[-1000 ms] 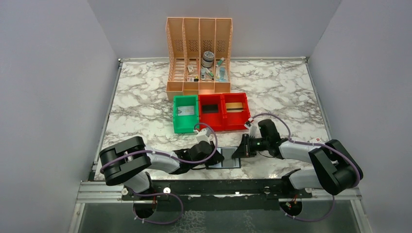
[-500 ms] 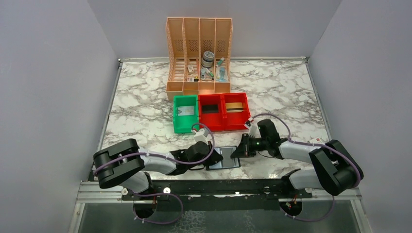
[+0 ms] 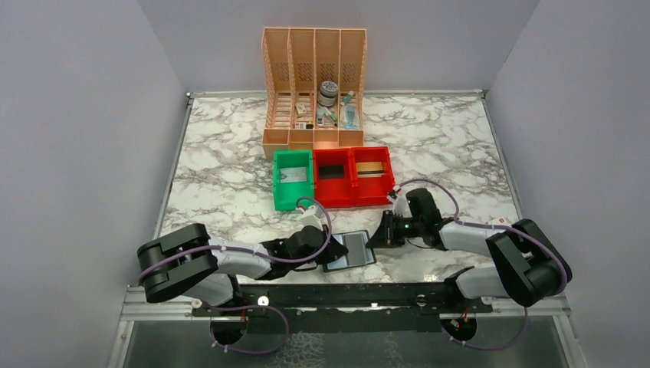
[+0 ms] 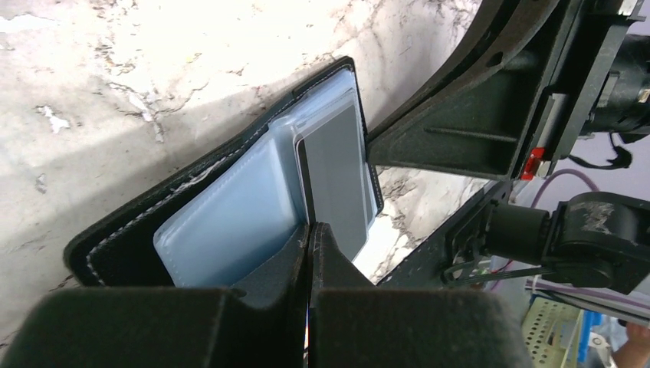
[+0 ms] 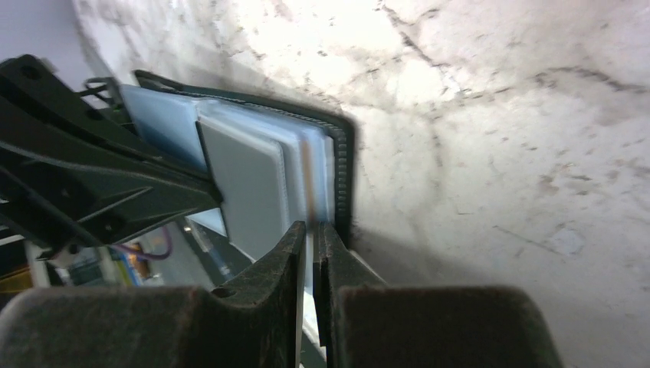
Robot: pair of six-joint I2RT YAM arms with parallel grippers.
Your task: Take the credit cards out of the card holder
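Top external: card holder (image 3: 349, 251) is open near the table's front edge, between the two wrists, pale blue lining up; can't tell if it lies flat. L gripper (image 4: 310, 230) is clenched on the near end of the dark grey card (image 4: 337, 176) sitting in that lining. R gripper (image 5: 309, 230) is pinched on the holder's opposite edge; can't tell if a card is in that bite. I see a white-grey marble tabletop (image 3: 230, 169) w/ plain grey walls (image 3: 77, 153) on three sides. Behind the holder: green bin (image 3: 293, 180), red bins (image 3: 352, 175) touching it, then a peach file rack (image 3: 314, 84) w/ small items. Both wrists crowd the holder, hiding its side edges from above.
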